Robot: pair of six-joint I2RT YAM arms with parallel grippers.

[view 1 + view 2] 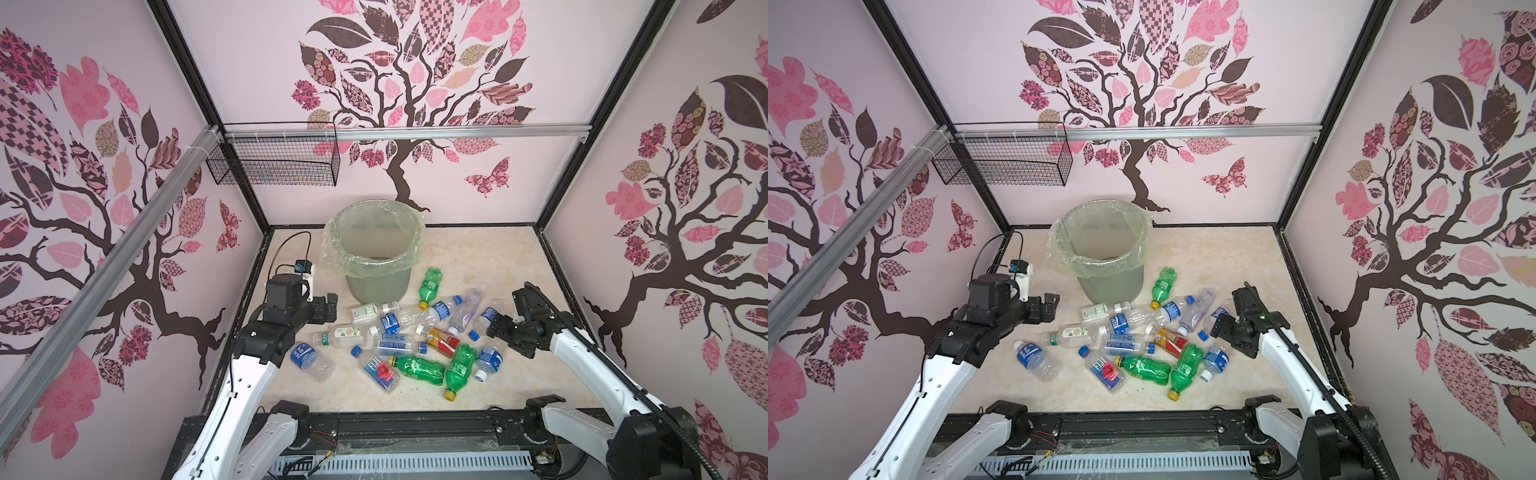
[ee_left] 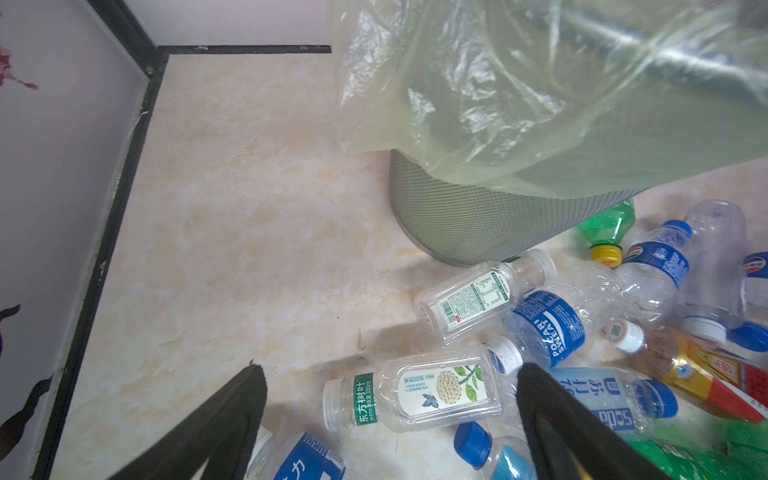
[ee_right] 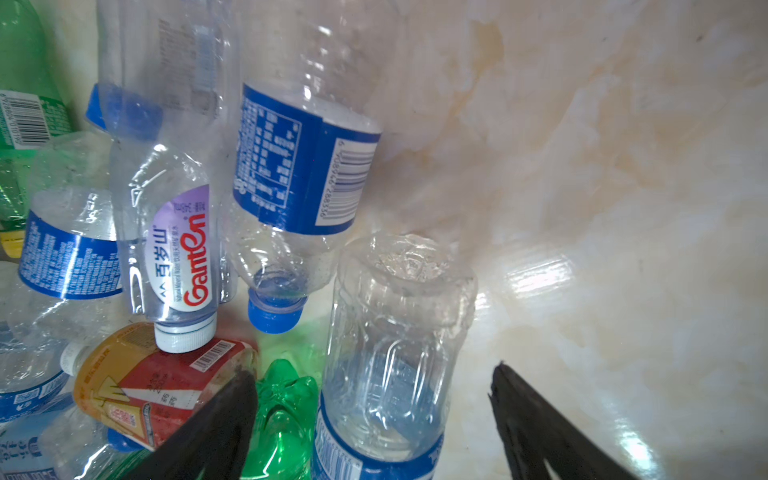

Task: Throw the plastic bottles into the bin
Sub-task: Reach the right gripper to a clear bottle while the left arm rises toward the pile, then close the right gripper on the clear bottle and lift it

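Straddling a clear bottle (image 3: 399,353) at the right edge of the heap, the right gripper (image 3: 372,374) is hanging with its jaws well apart and gripping nothing; a gap is showing between one jaw and the bottle wall. That is the nearest worry, I judge: the bottle is looking empty, thin and glossy, so an off-centre squeeze may be squirting it out or crushing it. One jaw is also sitting just beside a green bottle (image 3: 282,399) and an amber bottle (image 3: 158,390), so it may be catching either and dragging the heap.

The bottles (image 1: 390,345) are all lying on their sides on the table (image 1: 478,249), touching and overlapping, between the two arms and in front of the bin. Green yellow-capped ones are lying nearest, clear blue-labelled and white-labelled ones behind. Being round and light, they are likely to roll at any nudge.

Further on, the left gripper (image 2: 389,368) is hovering with jaws spread wide and empty, above a white-labelled bottle (image 2: 415,395).

Farther back, the bin (image 1: 376,286) is standing upright just behind the heap, with no bottle showing inside in both top views. It is rising well above the heap, and its liner (image 1: 332,253) is hanging loose over the rim, so a low release may be bouncing a bottle off the rim or snagging the plastic. A wire basket (image 1: 274,162) is hanging on the wall beyond.
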